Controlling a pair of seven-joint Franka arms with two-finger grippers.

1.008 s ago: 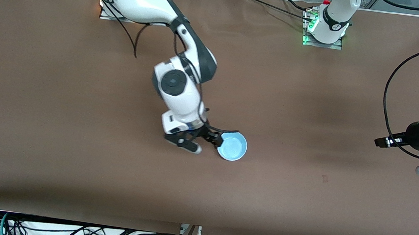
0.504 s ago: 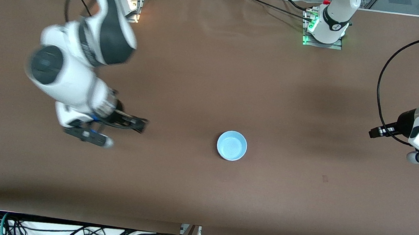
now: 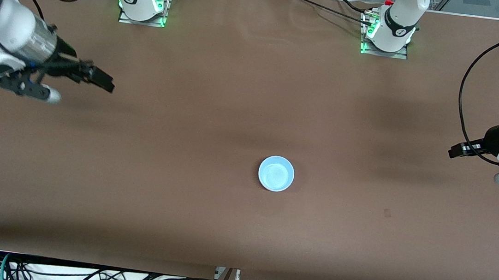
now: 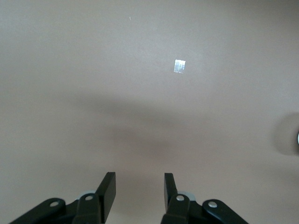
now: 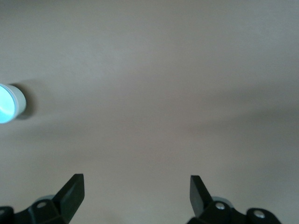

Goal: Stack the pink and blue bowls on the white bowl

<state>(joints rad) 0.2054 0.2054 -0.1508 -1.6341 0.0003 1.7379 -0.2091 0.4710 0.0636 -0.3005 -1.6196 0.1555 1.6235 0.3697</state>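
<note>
The light blue bowl [image 3: 276, 174] sits upright near the table's middle. It also shows in the right wrist view [image 5: 6, 105], with a pale outer wall under its rim. No pink bowl and no separate white bowl show in any view. My right gripper [image 3: 100, 79] is open and empty, up over the table toward the right arm's end, far from the bowl; its jaws stand wide apart in its wrist view [image 5: 136, 181]. My left gripper [image 3: 457, 150] is open and empty over the left arm's end of the table [image 4: 139, 177].
The brown table [image 3: 255, 89] bears only the bowl. A small tape mark [image 3: 387, 213] lies nearer the front camera toward the left arm's end and shows in the left wrist view [image 4: 179, 66]. Cables hang past the front edge.
My right gripper has let go at the blue bowl and swung away to the right arm's end of the table. The bowl has stayed put. My left gripper has shifted slightly.
</note>
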